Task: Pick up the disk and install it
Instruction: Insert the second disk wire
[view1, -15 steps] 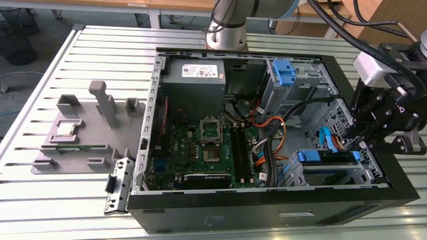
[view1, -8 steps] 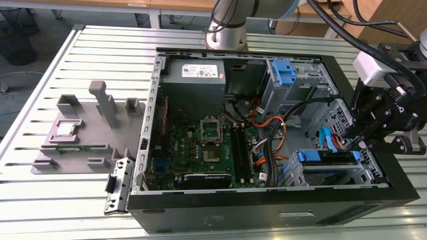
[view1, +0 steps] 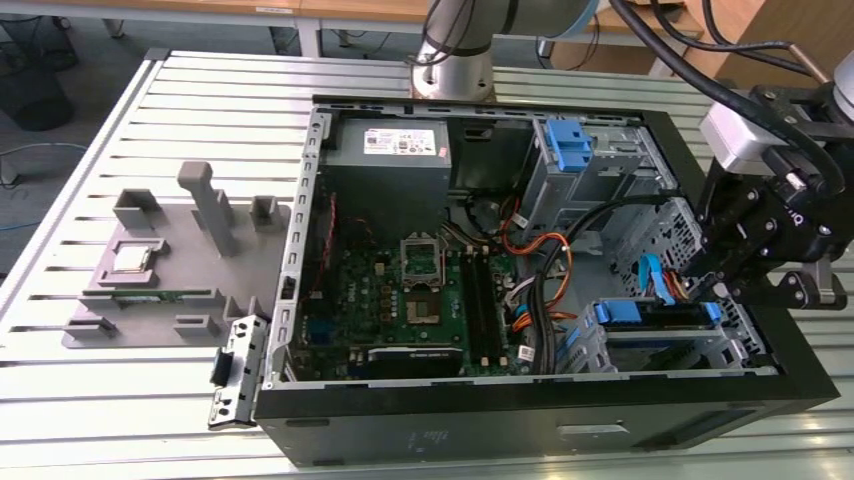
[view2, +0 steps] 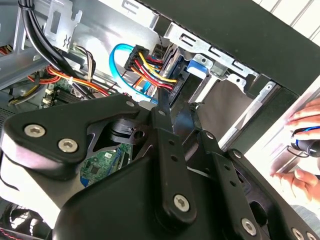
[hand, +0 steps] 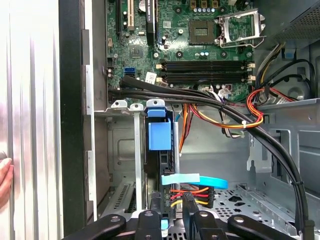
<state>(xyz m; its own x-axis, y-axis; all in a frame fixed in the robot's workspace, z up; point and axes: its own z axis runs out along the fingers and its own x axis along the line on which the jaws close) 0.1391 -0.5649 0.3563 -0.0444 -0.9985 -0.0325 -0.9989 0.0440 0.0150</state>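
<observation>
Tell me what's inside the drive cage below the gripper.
The disk stands on edge in the drive cage, its blue carrier visible, cables plugged at its end. Its label is hidden.

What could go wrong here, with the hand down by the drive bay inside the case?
1. The blue data cable and the red-yellow power wires lie right beside the hand; any sideways move could snag them.
2. The disk stands on edge in the bay, between metal rails; a tilted push might jam it.
3. A person's fingers rest close to the case, within the arm's likely sweep.
</observation>
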